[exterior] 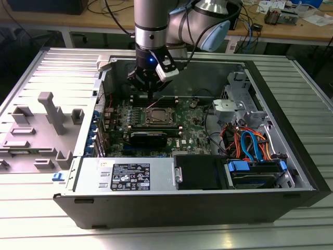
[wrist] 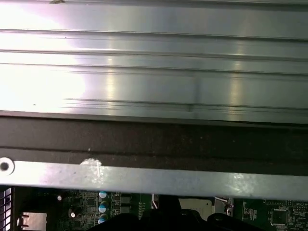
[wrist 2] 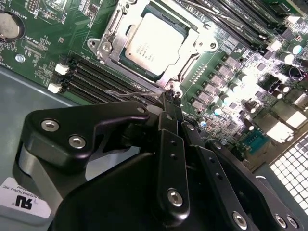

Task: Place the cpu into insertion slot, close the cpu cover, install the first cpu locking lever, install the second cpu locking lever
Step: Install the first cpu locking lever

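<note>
Second wrist view, upper centre: the cpu (wrist 2: pixel 154 43) lay seated in its socket, the cpu cover (wrist 2: pixel 118 26) lowered over it. Just below, the gripper (wrist 2: pixel 169 103), fingers pressed together, reached a wire lever (wrist 2: pixel 130 95); latching apparently remained.

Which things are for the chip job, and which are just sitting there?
For the job:
- cpu, in its socket
- cpu cover, framing the cpu
- thin wire locking lever, by the pincer

Just lying about:
- power supply
- orange and blue cables
- grey holder block, outside the case
- round battery
</note>
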`<state>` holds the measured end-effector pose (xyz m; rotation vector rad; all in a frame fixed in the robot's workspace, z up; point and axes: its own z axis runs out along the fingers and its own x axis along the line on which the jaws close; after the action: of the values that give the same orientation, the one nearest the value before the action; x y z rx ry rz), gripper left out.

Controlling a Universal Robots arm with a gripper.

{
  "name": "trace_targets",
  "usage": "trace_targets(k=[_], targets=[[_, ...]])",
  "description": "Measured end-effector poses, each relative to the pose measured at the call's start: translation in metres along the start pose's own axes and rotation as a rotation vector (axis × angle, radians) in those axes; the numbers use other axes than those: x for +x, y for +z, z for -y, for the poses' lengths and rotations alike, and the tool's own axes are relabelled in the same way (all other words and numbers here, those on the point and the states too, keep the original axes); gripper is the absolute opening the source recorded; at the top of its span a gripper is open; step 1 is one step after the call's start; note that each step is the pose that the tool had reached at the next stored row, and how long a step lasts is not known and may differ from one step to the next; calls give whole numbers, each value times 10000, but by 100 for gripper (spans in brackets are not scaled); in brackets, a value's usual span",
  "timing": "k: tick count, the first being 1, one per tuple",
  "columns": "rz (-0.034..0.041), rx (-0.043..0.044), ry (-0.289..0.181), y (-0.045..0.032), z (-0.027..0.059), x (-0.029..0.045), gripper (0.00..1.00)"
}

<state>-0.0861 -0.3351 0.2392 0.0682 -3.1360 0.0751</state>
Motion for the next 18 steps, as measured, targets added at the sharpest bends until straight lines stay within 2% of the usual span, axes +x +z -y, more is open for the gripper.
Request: trace_targets(k=[5,18], targets=[[-7,-3,184,6,-2,-9,11],[-42,-3,184,37,-34,-76,11]])
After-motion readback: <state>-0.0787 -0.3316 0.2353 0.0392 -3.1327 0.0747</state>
